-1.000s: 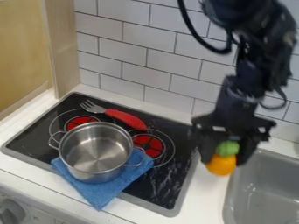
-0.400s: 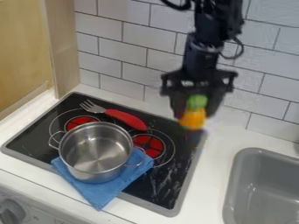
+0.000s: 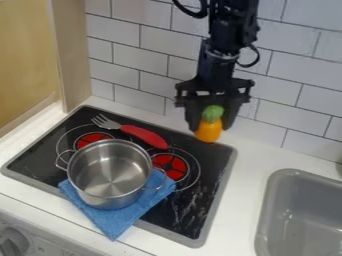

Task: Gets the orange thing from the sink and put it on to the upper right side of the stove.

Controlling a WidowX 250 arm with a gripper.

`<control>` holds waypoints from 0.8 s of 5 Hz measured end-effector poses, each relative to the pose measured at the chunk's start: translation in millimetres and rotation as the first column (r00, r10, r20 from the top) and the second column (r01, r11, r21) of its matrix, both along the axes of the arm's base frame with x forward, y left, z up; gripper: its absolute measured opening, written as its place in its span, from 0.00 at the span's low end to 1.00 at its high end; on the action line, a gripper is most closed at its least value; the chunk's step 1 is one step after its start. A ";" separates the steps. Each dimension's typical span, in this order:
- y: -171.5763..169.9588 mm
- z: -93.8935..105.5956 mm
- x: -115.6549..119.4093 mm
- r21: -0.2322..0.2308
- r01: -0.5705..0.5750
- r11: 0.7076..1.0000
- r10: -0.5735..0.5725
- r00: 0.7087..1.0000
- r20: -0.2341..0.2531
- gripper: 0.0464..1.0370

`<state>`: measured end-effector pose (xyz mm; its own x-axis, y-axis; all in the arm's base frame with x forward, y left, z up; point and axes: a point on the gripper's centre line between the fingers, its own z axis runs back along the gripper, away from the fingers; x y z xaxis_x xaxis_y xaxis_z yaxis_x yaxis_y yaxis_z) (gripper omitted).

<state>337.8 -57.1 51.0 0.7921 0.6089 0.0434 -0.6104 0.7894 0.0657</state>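
Clasping the orange toy (image 3: 208,132) between its two fingers, with the green top uppermost, the gripper (image 3: 210,125) hung by the upper right corner of the stove (image 3: 208,167), a position that likely suited a short lowering onto that side. The fork (image 3: 143,136) lay farther left along the back, and the pot (image 3: 110,172) sat at the front left, partly over the blue cloth (image 3: 123,220), so neither seemed likely to block the toy's landing, while the sink (image 3: 294,172) was well apart to the right.
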 end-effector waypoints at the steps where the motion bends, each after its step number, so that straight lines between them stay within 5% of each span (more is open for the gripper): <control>1: -0.1 -14.7 4.3 0.002 -0.001 1.000 0.001 1.000 -0.019 0.63; 4: 6.5 -38.7 10.9 -0.031 -0.038 0.999 0.037 0.999 -0.022 0.63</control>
